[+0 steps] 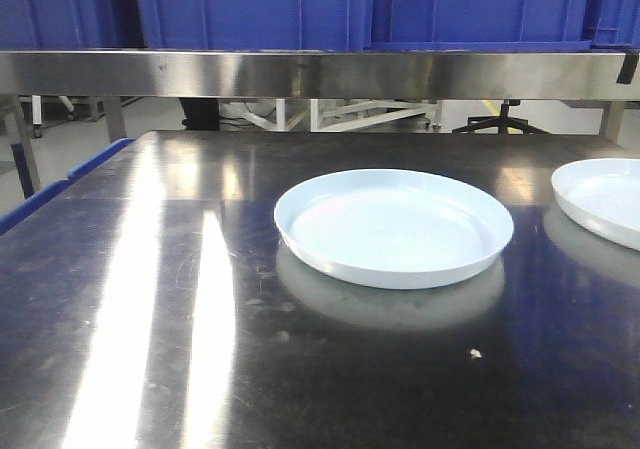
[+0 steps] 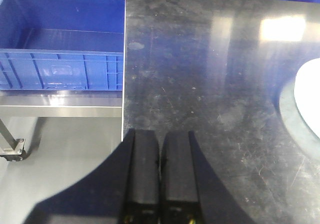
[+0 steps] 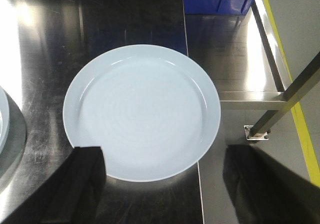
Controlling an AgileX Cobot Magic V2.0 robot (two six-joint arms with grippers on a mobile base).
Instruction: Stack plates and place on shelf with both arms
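Two white plates lie apart on the dark steel table [image 1: 150, 299]. One plate [image 1: 394, 227] sits in the middle; the other plate [image 1: 603, 199] is cut off by the right edge of the front view. My right gripper [image 3: 165, 151] hangs open above the near rim of the right-hand plate [image 3: 142, 109], one finger [image 3: 85, 184] over its left side, the other [image 3: 260, 184] past the table edge. My left gripper [image 2: 161, 134] is shut on nothing over bare table near the left edge. A sliver of the middle plate [image 2: 310, 102] shows to its right. The steel shelf [image 1: 300, 74] runs across the back.
Blue bins [image 1: 250, 9] stand on the shelf. A blue crate [image 2: 60, 49] sits on a lower rack left of the table. Right of the table are a steel frame with a post [image 3: 280, 104] and a yellow floor line [image 3: 295, 109]. The middle plate's rim [image 3: 2, 119] shows at left.
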